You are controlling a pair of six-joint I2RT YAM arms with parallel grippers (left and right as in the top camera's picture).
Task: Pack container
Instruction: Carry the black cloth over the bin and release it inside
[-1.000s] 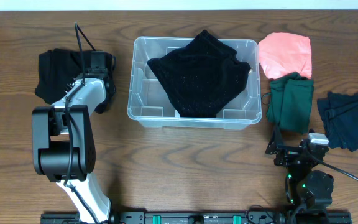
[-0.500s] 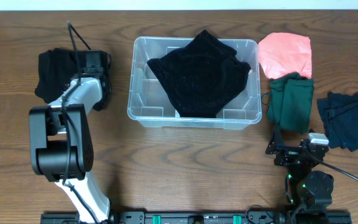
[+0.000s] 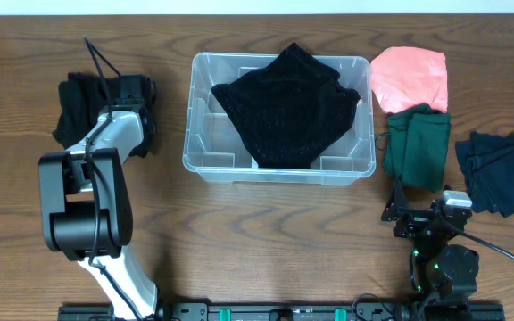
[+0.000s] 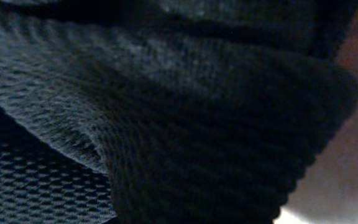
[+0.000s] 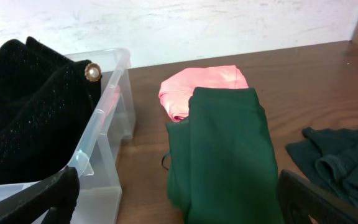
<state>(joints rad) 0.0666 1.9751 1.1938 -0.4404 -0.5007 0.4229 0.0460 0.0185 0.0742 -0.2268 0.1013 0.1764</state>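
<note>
Overhead, the left hand (image 3: 135, 92) sits on the black garment (image 3: 74, 111) left of the container (image 3: 202, 134), which stands mid-tabletop (image 3: 266, 232). This is likely the pick-up step, though its grip cannot be told. Next, a lift must clear the container's left rim. The left wrist view shows mostly dark knit fabric (image 4: 166, 124). The right wrist view shows the right hand (image 5: 179, 198) spread and idle before the green garment (image 5: 222, 149).

Pink garment (image 3: 409, 78), green garment (image 3: 415, 147), navy garment (image 3: 500, 171), black garment (image 3: 72, 109), wooden table (image 3: 266, 241)

White-black left arm (image 3: 89, 201), black right fingers (image 5: 45, 194)
</note>
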